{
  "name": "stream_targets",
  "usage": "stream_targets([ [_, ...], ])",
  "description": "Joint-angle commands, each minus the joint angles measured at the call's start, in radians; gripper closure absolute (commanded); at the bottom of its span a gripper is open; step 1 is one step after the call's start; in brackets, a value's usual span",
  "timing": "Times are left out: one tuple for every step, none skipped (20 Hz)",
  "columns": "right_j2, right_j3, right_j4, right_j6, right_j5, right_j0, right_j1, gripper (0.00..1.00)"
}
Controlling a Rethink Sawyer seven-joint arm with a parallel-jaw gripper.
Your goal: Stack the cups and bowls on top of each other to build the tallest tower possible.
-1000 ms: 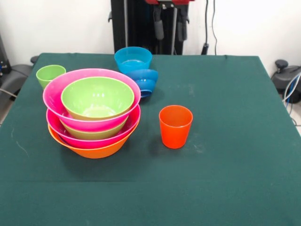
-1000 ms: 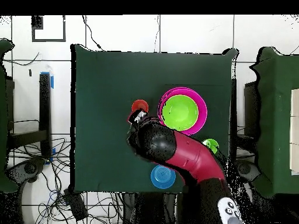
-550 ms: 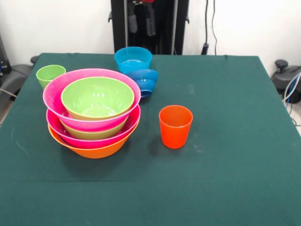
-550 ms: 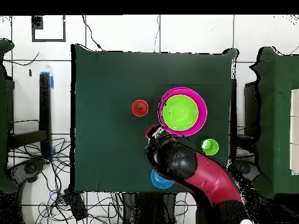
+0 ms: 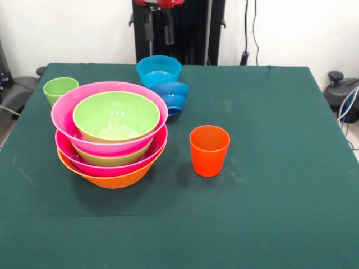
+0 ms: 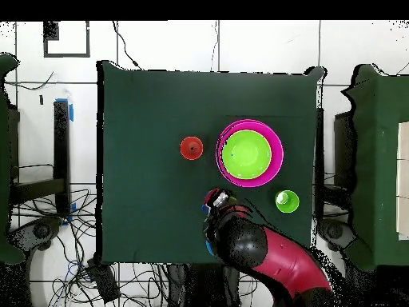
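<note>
Front view: gripper (image 5: 157, 25) at twelve o'clock, fingers apart, empty, above the glossy light blue plastic bowl (image 5: 159, 70). Descend centred, grip its rim.

Overhead view: nested bowl tower (image 6: 249, 153) at two o'clock; orange-red plastic tumbler (image 6: 191, 148) beside it.

The tower (image 5: 110, 137) fills the table's (image 5: 269, 213) left side, with the green cup (image 5: 59, 88) behind it and two blue bowls (image 5: 162, 78) at the back. The orange-red cup (image 5: 209, 150) stands alone mid-table. The right half and the front strip lie open.
</note>
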Motion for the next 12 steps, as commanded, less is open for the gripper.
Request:
stream_targets([
  [0.1,0.125,-0.099,0.086,-0.105,0.043,0.089,0.0],
  [0.096,0.123,-0.105,0.092,-0.116,0.049,0.097,0.0],
  [0.095,0.122,-0.109,0.1,-0.133,0.056,0.113,0.0],
  [0.093,0.121,-0.112,0.105,-0.139,0.061,0.12,0.0],
  [0.094,0.12,-0.114,0.111,-0.15,0.066,0.132,0.0],
  [0.098,0.12,-0.115,0.114,-0.151,0.066,0.136,0.0],
  [0.103,0.121,-0.115,0.116,-0.151,0.063,0.138,0.0],
  [0.108,0.122,-0.115,0.119,-0.151,0.06,0.14,0.0],
  [0.113,0.124,-0.116,0.121,-0.151,0.057,0.142,0.0],
  [0.122,0.13,-0.112,0.129,-0.152,0.06,0.146,0.0],
  [0.124,0.134,-0.112,0.135,-0.156,0.062,0.15,0.0],
  [0.124,0.135,-0.113,0.136,-0.157,0.062,0.152,0.0],
])
